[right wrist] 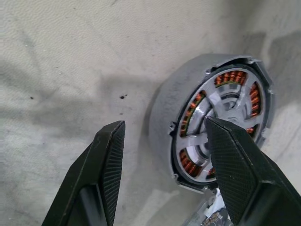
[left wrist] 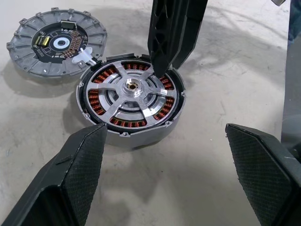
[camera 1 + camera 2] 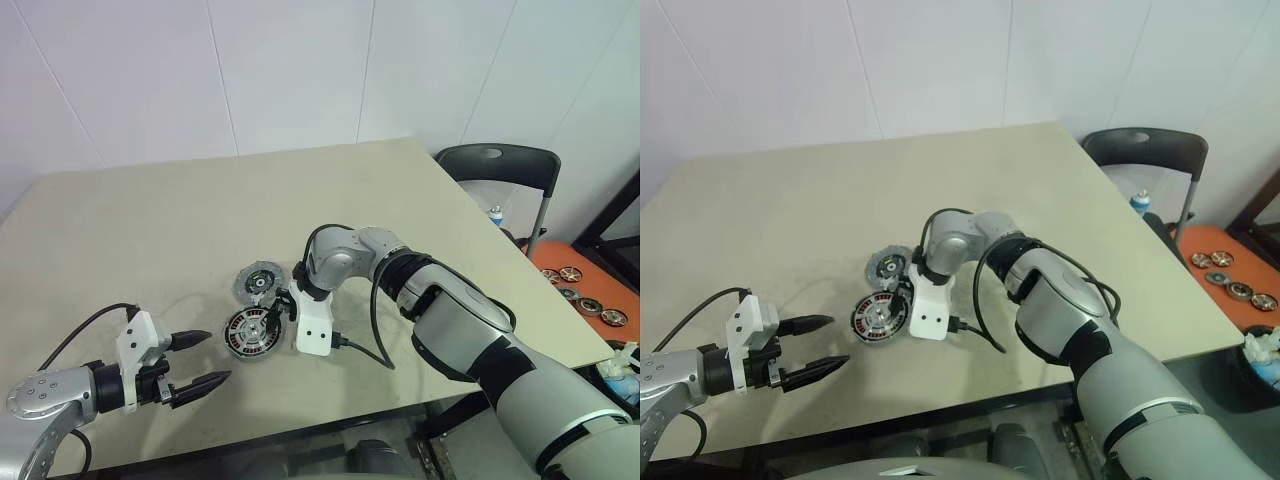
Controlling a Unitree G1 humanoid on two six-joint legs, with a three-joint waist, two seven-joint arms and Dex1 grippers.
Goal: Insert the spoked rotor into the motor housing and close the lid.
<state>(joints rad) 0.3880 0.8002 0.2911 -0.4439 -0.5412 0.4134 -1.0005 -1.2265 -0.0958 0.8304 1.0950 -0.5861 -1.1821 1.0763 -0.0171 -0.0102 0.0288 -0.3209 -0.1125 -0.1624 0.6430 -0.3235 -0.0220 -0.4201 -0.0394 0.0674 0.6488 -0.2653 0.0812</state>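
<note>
Beige tabletop [image 3: 150, 220] carries the motor housing [image 3: 250, 332] near its front edge, with the lid [image 3: 258, 281] lying open just behind it, joined at the rim and inner face up. Beyond the housing to the right, past the tabletop's corner, stands a dark chair [image 3: 500, 165], and further right an orange surface [image 3: 590, 265] holds several small wheel-like discs [image 3: 585, 290].

Nothing lies between the housing and the left pincer [image 3: 200, 362], which hovers over the tabletop to the housing's left, its fingers spread wide and empty. The right pincer [image 2: 162, 61] comes down onto the housing from the right, with its white wrist block [image 3: 314, 322] just beside the case.

From the left wrist, the spoked rotor [image 2: 130, 92] is seen seated inside the housing, silver spokes over copper windings [image 2: 96, 101], and one black finger of the right pincer seems to touch the rotor near the rim. From the right wrist, that pincer's fingers [image 1: 106, 165] stand partly apart, one outside the housing wall and one over the rotor; whether they actually grip the wall is hard to judge.
</note>
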